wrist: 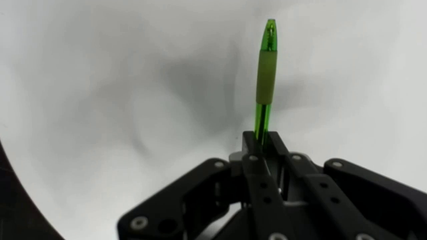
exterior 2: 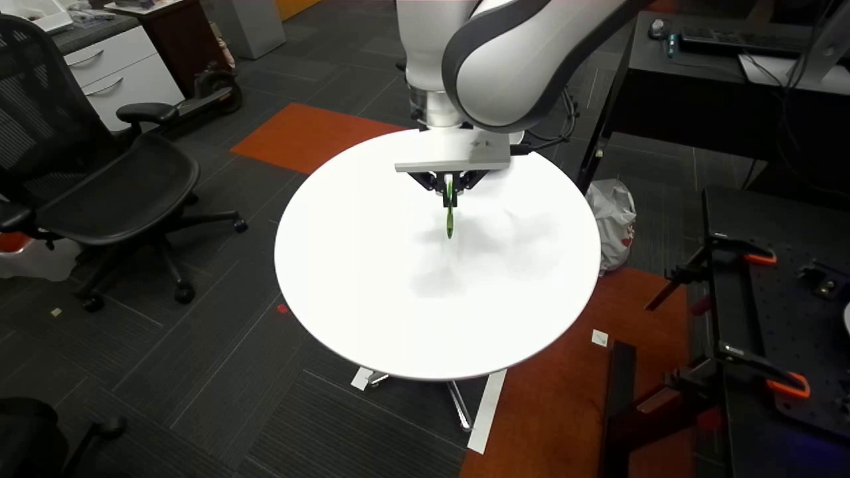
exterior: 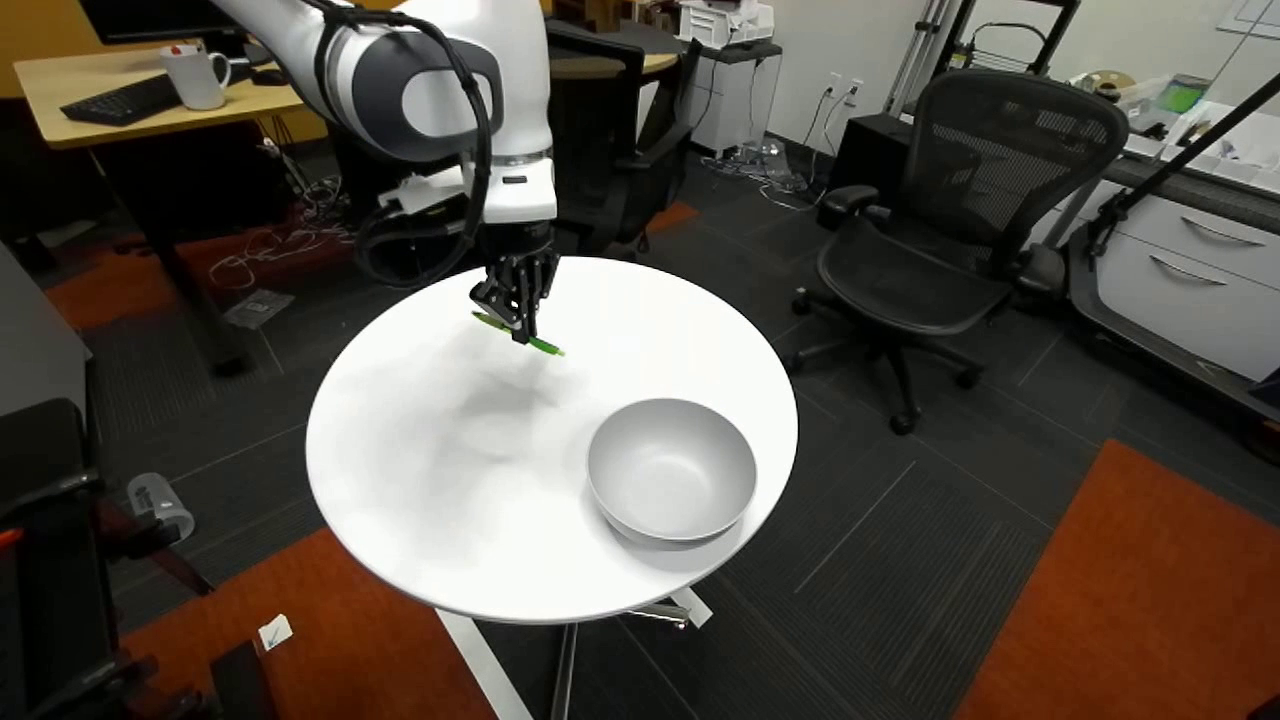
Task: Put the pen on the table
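one pen (wrist: 266,76): bright green, see-through body, olive grip; held over the table (exterior: 400,520), off its top, with blurred shadows on the white below; its two ends stick out on either side of the fingers (wrist: 255,180) in an exterior view.
gripper (exterior: 523,338): pinching the pen near its middle, two black fingers pressed against it; in the wrist view the olive grip lies past the fingertips.
table: round, white, on shiny metal feet.
bowl (exterior: 675,470): grey, on the table, near right in an exterior view, well apart from the pen.
arm (exterior: 440,110): white and grey, far left in an exterior view; a dark label (exterior: 515,180) above the gripper, too small to read.
bag (exterior 2: 612,222): white plastic with red print, not readable; right of the table in an exterior view.
tag (exterior 2: 599,337): white paper, on the orange carpet (exterior 2: 551,398), near right in an exterior view; it bears what looks like an arrow.
cup (exterior: 160,503): clear, on the floor (exterior: 230,420) at left in an exterior view; blurred markings, not legible.
mug (exterior: 193,80): white, beside the keyboard (exterior: 125,100) on the desk (exterior: 50,90), far left in an exterior view; something red at its rim.
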Controlling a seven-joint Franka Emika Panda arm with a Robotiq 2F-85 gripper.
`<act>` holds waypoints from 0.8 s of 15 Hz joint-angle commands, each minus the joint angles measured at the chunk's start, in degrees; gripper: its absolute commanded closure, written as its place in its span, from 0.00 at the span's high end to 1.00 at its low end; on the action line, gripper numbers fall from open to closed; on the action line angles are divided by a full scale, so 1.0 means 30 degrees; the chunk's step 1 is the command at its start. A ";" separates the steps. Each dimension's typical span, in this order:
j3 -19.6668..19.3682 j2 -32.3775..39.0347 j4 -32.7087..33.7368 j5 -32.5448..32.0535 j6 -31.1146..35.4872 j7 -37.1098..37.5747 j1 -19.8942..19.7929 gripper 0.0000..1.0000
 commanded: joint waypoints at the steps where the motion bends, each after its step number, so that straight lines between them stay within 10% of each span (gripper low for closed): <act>1: 0.0151 0.0164 -0.0025 -0.0071 0.0340 0.0394 0.0967 0.03; 12: 0.1080 0.1878 0.2122 -0.0205 -0.0411 0.0361 0.3326 0.03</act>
